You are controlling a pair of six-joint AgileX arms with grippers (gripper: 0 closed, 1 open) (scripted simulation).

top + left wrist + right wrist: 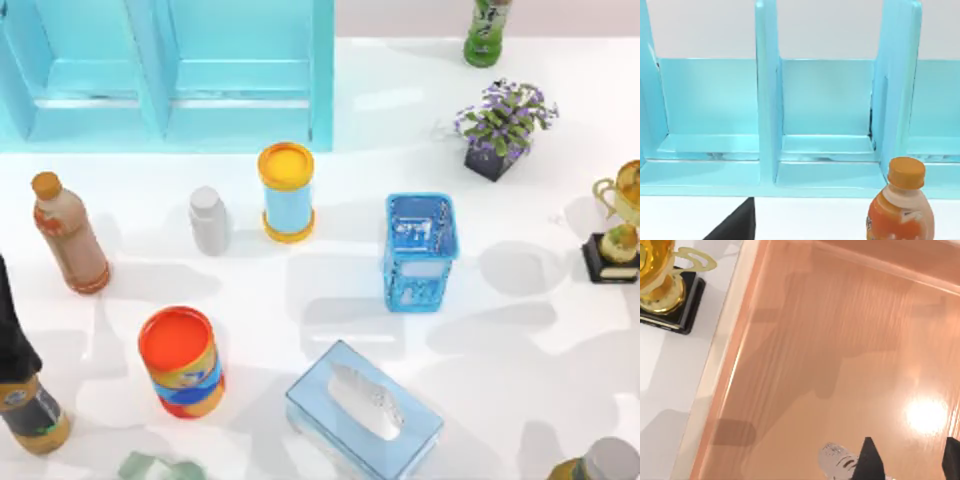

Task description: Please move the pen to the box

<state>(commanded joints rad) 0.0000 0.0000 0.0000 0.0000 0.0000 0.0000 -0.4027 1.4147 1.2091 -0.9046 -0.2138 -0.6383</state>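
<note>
Slim silver pen (836, 460) over glossy box (840, 340)

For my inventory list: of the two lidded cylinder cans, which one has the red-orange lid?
The can near the tissue box: red-orange-lidded can. The other, the yellow-lidded can, has a pale blue body.

Bright, soft shadows; glare inside box (925, 415)

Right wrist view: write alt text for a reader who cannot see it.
Over the glossy orange-brown floor of a box, the right end effector shows two dark fingertips with a silvery, pen-like tip beside them. Outside the box's pale rim, a gold trophy stands on a black base on the white table.
</note>
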